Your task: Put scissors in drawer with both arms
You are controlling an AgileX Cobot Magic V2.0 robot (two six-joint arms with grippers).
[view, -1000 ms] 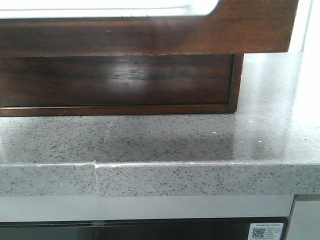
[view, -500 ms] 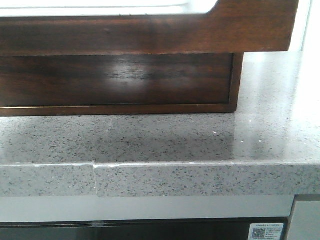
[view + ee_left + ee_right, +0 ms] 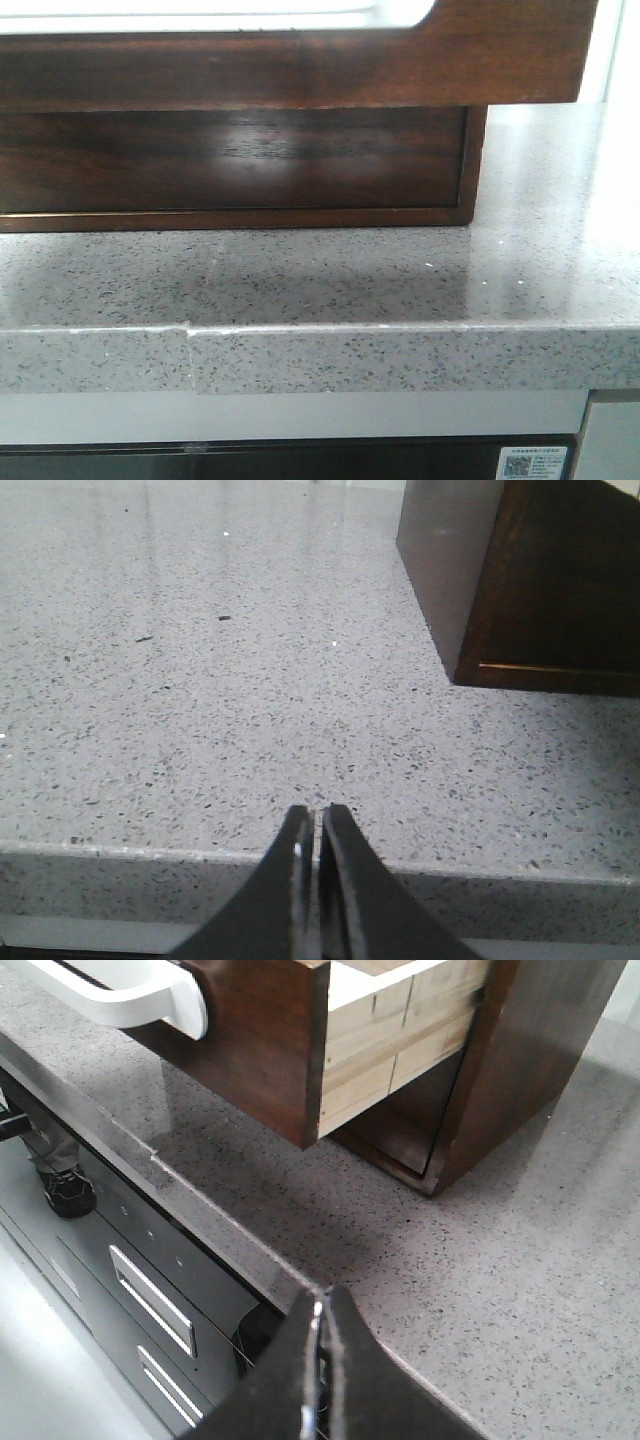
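Observation:
The drawer stands pulled out over the counter, a dark glossy wood front with a wide round-cornered white handle on it. In the right wrist view the drawer shows its pale wood side. The scissors are out of view in every frame. My left gripper is shut with nothing in it, at the counter's front edge, left of the cabinet. My right gripper is also shut and empty, over the counter's front edge, off the drawer's open corner. Neither gripper shows in the front view.
A speckled grey stone counter carries the dark wood cabinet, whose lower front sits closed under the pulled-out drawer. Below the counter are dark grey kitchen fronts with metal handles.

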